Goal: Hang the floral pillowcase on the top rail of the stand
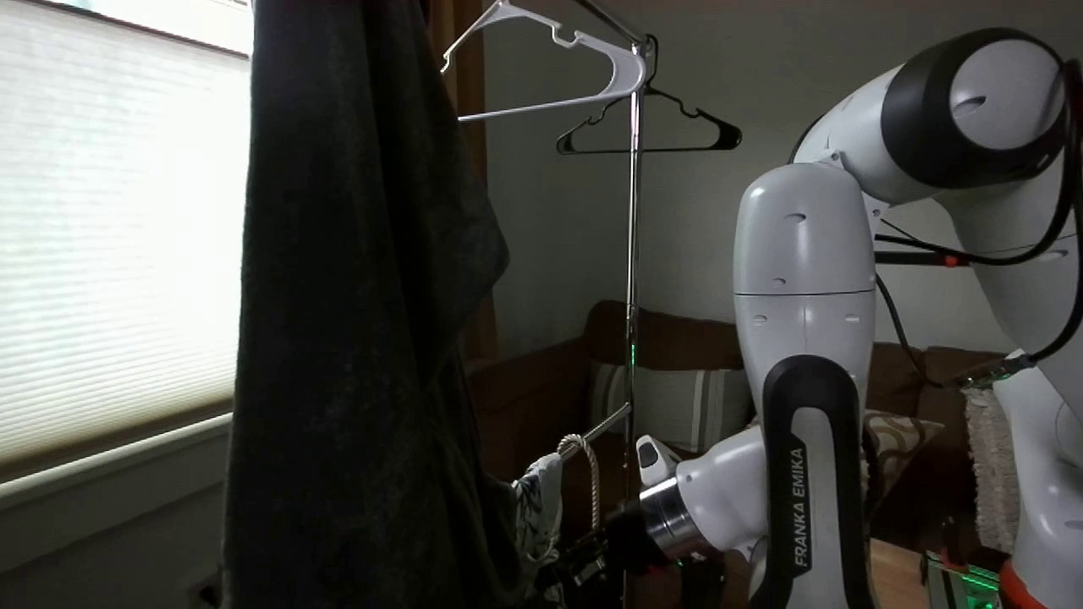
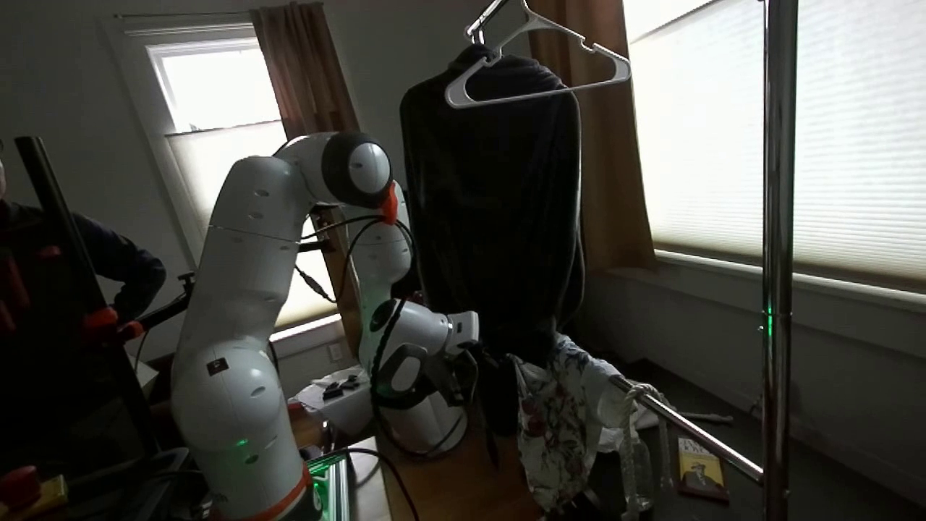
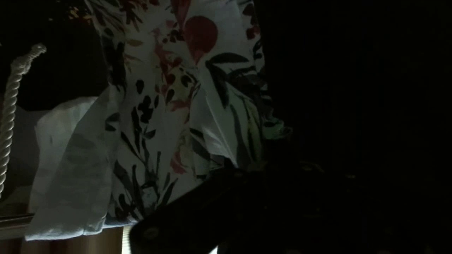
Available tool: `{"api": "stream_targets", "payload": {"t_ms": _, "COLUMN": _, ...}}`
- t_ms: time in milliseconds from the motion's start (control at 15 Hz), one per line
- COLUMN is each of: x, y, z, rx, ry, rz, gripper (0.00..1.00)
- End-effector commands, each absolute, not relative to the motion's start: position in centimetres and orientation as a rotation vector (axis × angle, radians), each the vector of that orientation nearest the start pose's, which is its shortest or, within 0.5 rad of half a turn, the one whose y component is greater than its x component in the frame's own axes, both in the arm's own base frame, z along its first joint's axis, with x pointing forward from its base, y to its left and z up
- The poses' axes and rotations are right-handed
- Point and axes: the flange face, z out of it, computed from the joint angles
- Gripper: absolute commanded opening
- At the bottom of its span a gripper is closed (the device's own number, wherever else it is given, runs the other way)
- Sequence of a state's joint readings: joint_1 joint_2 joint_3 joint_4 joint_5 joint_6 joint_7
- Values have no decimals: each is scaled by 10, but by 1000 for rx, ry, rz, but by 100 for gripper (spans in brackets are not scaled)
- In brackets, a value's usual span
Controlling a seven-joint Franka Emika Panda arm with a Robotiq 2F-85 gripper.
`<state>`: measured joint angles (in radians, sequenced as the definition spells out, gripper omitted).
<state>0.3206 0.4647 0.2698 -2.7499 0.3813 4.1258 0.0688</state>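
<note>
One gripper (image 1: pixel 575 562), nearest, deep in shadow: you cannot tell whether its jaws stand apart or clamp cloth. One floral pillowcase (image 2: pixel 553 427), by the gripper's tip, long axis downward, draped over the lower rail (image 2: pixel 694 432); in an exterior view, past the pale counter's (image 2: pixel 365 477) right edge. One top rail (image 1: pixel 608 19), farthest, well above: your lift probably runs upward.

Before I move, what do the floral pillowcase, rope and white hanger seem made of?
Floral pillowcase: matte fabric, perhaps cotton, creased and draping. Rope: matte-looking fiber, visibly twisted strands; cotton or synthetic, unclear. White hanger: probably molded plastic, smooth, notched arms.
</note>
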Motion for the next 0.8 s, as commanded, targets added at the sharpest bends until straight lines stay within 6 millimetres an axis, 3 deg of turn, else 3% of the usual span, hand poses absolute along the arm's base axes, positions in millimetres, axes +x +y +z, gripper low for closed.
{"api": "stream_targets", "payload": {"t_ms": 0, "x": 366, "y": 182, "z": 195, "rx": -2654, "ry": -42, "rz": -1272, "gripper": 1}}
{"api": "stream_targets", "payload": {"t_ms": 267, "x": 367, "y": 133, "z": 236, "rx": -2602, "ry": 223, "rz": -1545, "gripper": 1}}
{"api": "stream_targets", "payload": {"t_ms": 333, "x": 372, "y": 123, "z": 258, "rx": -2596, "ry": 292, "rz": -1598, "gripper": 1}}
{"api": "stream_targets", "payload": {"t_ms": 467, "x": 382, "y": 113, "z": 280, "rx": -2587, "ry": 408, "rz": -1705, "gripper": 1}}
{"api": "stream_targets", "payload": {"t_ms": 533, "x": 371, "y": 102, "z": 301, "rx": -2572, "ry": 470, "rz": -1764, "gripper": 1}}
{"api": "stream_targets", "payload": {"t_ms": 667, "x": 377, "y": 98, "z": 334, "rx": -2545, "ry": 578, "rz": -1883, "gripper": 1}}
{"api": "stream_targets", "payload": {"t_ms": 733, "x": 368, "y": 89, "z": 356, "rx": -2524, "ry": 636, "rz": -1936, "gripper": 1}}
